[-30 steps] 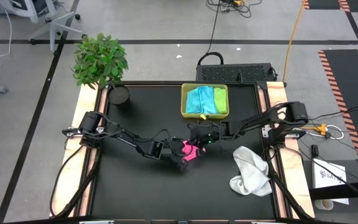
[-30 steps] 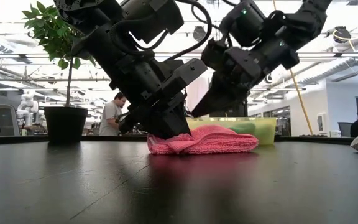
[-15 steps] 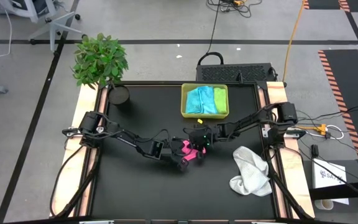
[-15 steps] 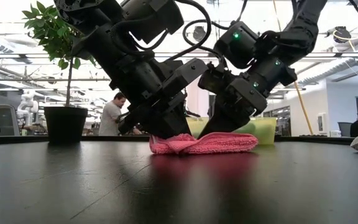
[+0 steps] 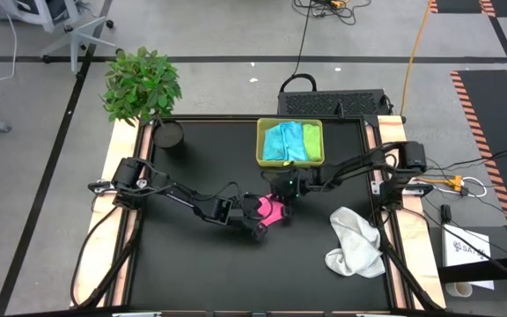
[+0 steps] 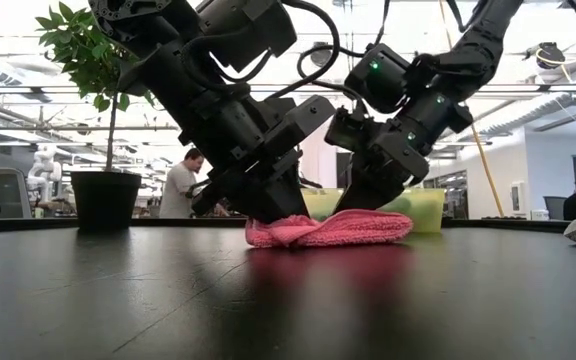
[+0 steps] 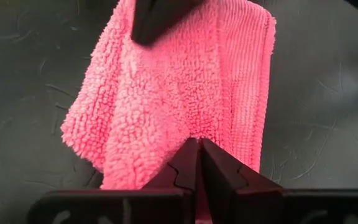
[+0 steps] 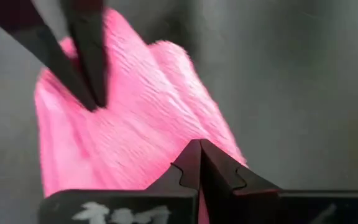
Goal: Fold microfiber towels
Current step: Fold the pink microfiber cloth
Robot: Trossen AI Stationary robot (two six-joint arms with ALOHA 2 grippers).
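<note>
Plant leaves and a dark pot make up the potted plant (image 5: 143, 86) at the far left corner of the black tabletop (image 5: 192, 264), well left of the pink towel (image 5: 273, 210).

At that towel's left edge sits the left gripper (image 5: 258, 229), its fingers pressed together on the cloth's near edge; the left wrist view shows the two dark fingers (image 7: 188, 163) meeting over the fuzzy pink pile, so it appears to be pinching a bit of the pink towel. The towel lies folded and bunched near the middle of the tabletop, flat on the surface in the low view.

On the towel's far right side, the right gripper (image 5: 287, 192) comes down with its fingers pressed together, tip resting on the cloth, nothing visibly clamped between them.

Beyond the pink towel, at the tabletop's far edge, stands the yellow-green tray (image 5: 261, 145) holding a folded light blue towel (image 5: 280, 141) and a lime green towel (image 5: 311, 141) side by side.

Right of the pink towel and well apart from it, the white towel (image 5: 356, 241) lies crumpled near the tabletop's right edge.
</note>
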